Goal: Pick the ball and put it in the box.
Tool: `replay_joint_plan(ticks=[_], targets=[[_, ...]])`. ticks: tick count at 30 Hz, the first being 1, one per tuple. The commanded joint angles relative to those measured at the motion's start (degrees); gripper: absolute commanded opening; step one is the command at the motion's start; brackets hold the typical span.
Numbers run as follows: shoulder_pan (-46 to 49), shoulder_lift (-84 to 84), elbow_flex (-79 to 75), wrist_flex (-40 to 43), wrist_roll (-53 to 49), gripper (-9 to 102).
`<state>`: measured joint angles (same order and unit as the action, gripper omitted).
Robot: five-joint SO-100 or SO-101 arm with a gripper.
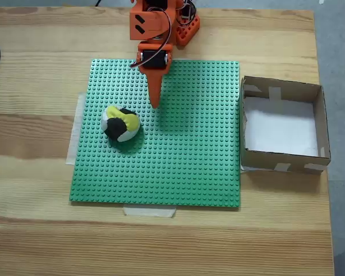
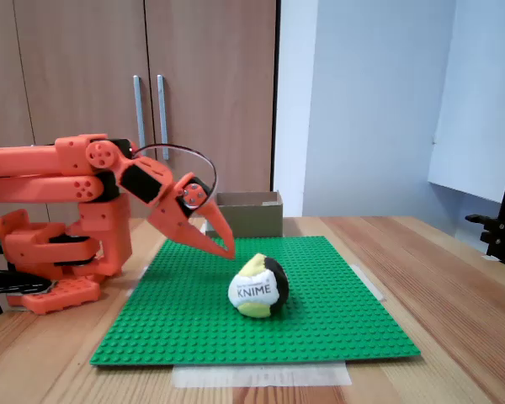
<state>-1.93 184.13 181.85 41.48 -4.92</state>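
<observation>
The ball [image 1: 121, 123] sits on a green bumpy mat [image 1: 184, 167] that is taped flat to the wooden worktop [image 1: 34, 230], and I think the bumps help keep it from rolling away. The orange pincer [image 1: 155, 101] hangs just above the mat, near the ball but not touching it, with its tip pointing down. It looks pinched together with nothing in it, so it would have to open up before it can take the ball. The box [image 1: 322, 123] waits beside the mat, well apart from the ball. Its white bottom is bare, with nothing inside.
</observation>
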Motion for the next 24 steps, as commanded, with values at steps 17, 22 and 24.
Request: replay_joint_plan(ticks=[17, 22, 24], targets=[[0.00, 0.53, 1.32, -0.79, 0.00, -1], [0.26, -0.18, 1.05, -0.79, -0.26, -1], [0.44, -0.35, 0.44, -0.62, -0.62, -1]])
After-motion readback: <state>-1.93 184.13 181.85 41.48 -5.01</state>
